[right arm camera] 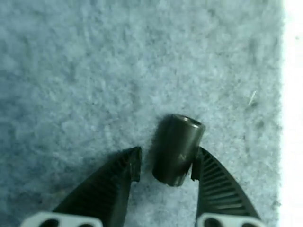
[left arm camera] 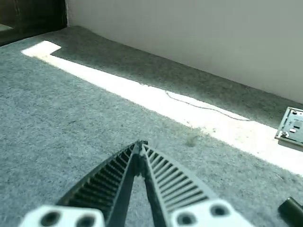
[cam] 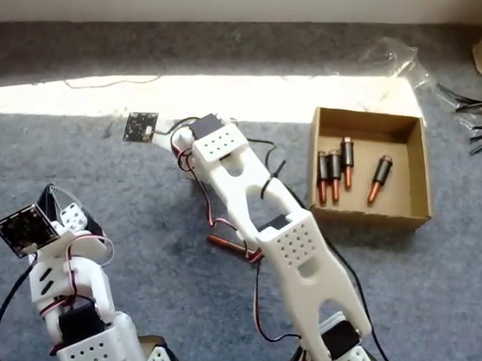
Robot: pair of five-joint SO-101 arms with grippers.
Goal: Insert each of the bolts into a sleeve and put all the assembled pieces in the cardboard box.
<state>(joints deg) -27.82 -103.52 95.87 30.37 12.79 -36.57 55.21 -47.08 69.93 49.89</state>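
loosely inside right gripper (right arm camera: 165,164) (unclamped): sleeve (right arm camera: 178,150)

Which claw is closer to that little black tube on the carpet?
Right. The right gripper stands open around the black tube; the left gripper is shut over bare carpet, apart from it.

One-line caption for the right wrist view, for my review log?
Right claw open around a dark sleeve lying on grey carpet.
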